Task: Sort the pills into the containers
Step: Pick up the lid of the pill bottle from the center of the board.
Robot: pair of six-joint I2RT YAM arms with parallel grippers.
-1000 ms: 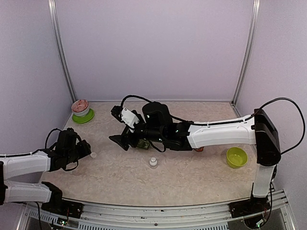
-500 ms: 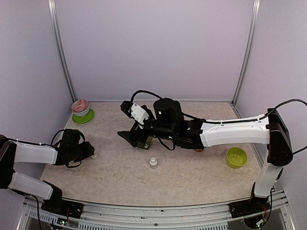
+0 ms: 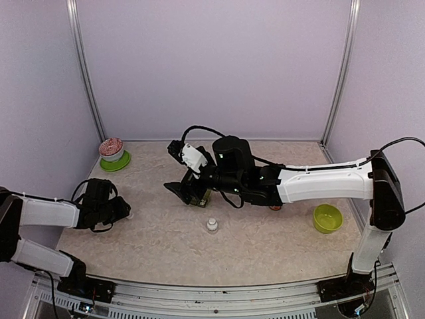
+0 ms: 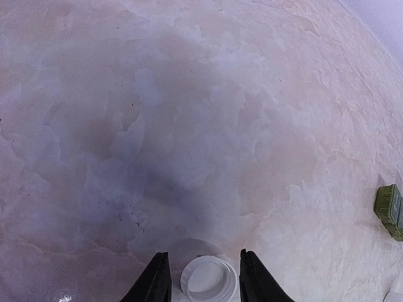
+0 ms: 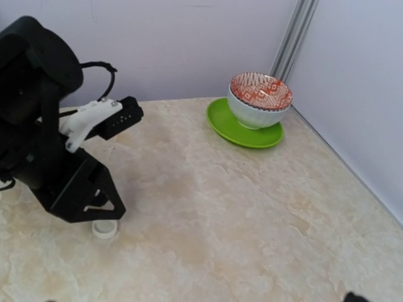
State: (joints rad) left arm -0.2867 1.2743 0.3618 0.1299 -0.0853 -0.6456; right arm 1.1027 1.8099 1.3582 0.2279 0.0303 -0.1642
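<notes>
My left gripper (image 4: 203, 257) is low over the table with a white bottle cap (image 4: 210, 278) lying open side up between its fingers. A thin gap shows on each side of the cap, so the jaws are open. The top view shows that gripper (image 3: 123, 211) at the left, the cap (image 3: 129, 214) at its tips. My right gripper (image 3: 180, 191) stands open at mid table, high over the table and in the top view's line of sight to the dark green containers (image 3: 202, 197), which it partly hides. The containers (image 4: 390, 209) also show at the left wrist view's right edge. I cannot make out any pills.
A small white pill bottle (image 3: 212, 225) stands upright in front of the containers. A lime-green bowl (image 3: 327, 218) sits at the right. At the back left, a red-patterned bowl (image 3: 111, 149) rests on a green saucer (image 5: 245, 131). A small orange thing (image 3: 275, 207) lies under the right forearm.
The left gripper's jaws have narrowed around the cap. The right arm swung right and back a second ago, then held still.
</notes>
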